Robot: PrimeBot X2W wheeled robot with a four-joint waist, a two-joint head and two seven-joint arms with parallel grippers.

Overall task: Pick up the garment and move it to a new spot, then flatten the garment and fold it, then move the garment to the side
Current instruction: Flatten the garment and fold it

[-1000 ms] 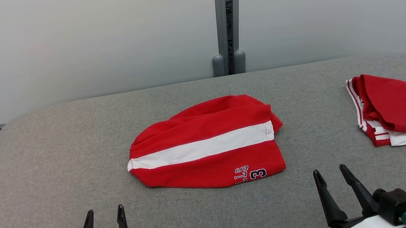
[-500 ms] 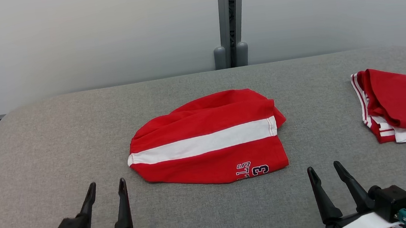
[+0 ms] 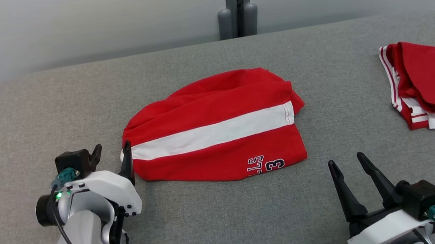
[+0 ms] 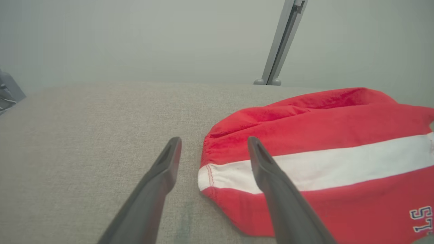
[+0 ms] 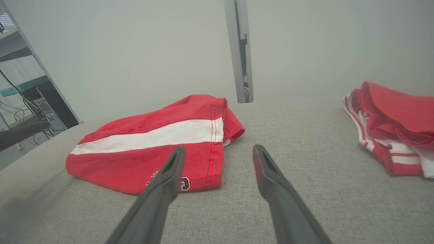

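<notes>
Garment (image 3: pixel 214 126) lies loosely bunched at the middle of the table (image 3: pixel 212 227), ungrasped. Left gripper (image 3: pixel 111 148), jaws wide and empty, brackets its hem left of the table's centre. Right gripper (image 3: pixel 346 160), likewise spread and empty, hovers at the table's right front. Pickup, flattening, folding and side placement all appear undone.

My head camera looks forward and down from above my left pincer (image 3: pixel 112 145) and right pincer (image 3: pixel 346 159). Each wrist camera sits low behind its own pincer, close over the table (image 3: pixel 220 226). All three share the red garment (image 3: pixel 218 126) ahead of them and the grey post (image 3: pixel 236 4) beyond.
</notes>
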